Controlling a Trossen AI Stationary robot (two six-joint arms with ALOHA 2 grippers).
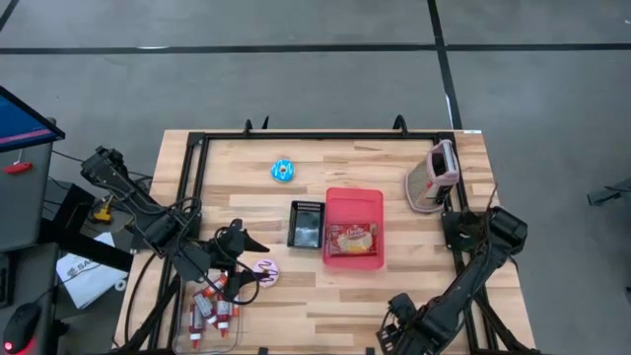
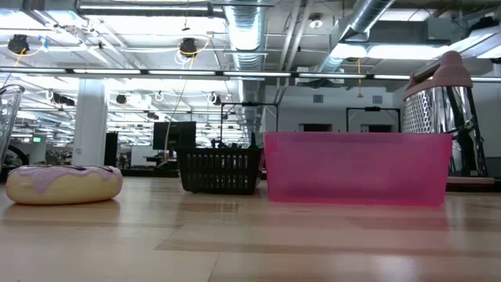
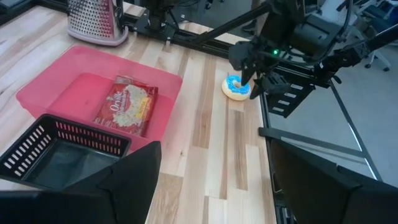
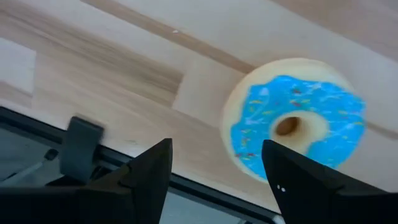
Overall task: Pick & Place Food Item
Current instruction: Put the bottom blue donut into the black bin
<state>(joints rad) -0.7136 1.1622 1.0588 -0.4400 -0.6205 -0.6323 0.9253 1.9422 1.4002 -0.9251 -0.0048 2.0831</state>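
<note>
My left gripper [image 1: 246, 242] sits near the table's near left corner, fingers spread and empty, held high above the table. Mid-table, the black basket [image 1: 306, 224] touches the pink bin [image 1: 353, 202], and the popcorn packet [image 1: 353, 238] lies flat inside the bin. The blue donut [image 1: 284, 171] lies toward the far edge. The grater [image 1: 434, 177] stands at the far right corner. My right gripper [image 4: 214, 168] is spread, gripping nothing, with the blue donut on the wood just past its fingers. From above, though, the right arm [image 1: 473, 276] looks folded at the near right corner, so I cannot reconcile the two.
</note>
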